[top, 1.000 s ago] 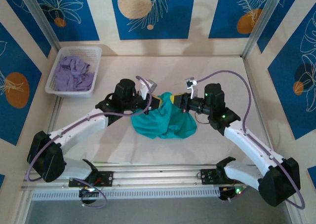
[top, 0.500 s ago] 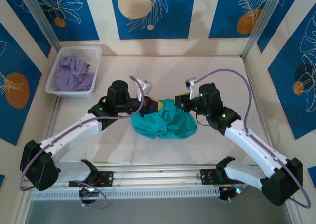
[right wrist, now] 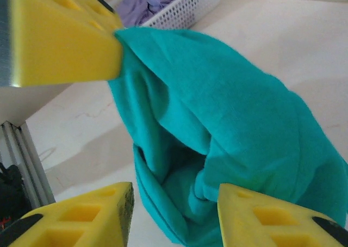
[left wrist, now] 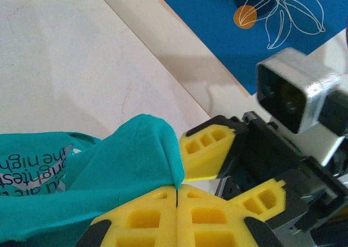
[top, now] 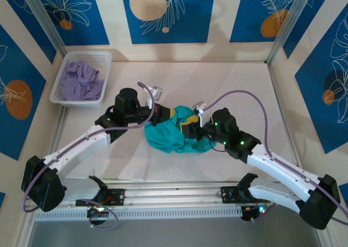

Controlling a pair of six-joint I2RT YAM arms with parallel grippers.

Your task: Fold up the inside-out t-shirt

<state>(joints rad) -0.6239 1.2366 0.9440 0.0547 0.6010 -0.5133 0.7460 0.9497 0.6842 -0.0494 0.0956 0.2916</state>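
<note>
The inside-out t-shirt [top: 166, 135] is a teal heap in the middle of the table. My left gripper [top: 167, 113] is shut on its upper edge, holding a fold raised. In the left wrist view the yellow fingers [left wrist: 141, 217] press together on the teal fabric [left wrist: 125, 168], which carries grey-white print at the left. My right gripper [top: 188, 128] hovers open over the heap's right side. In the right wrist view its fingers [right wrist: 81, 220] stand apart before a hanging pocket of the t-shirt [right wrist: 228, 111], with nothing between them.
A white basket [top: 66, 97] holding a lavender garment [top: 80, 81] stands at the back left and appears in the right wrist view [right wrist: 187, 7]. Metal rails [top: 174, 195] run along the near edge. Patterned walls enclose the table.
My right gripper has opened, let go of the t-shirt and moved nearer and leftward over the heap. The left gripper has shifted slightly left, still shut on the fabric.
</note>
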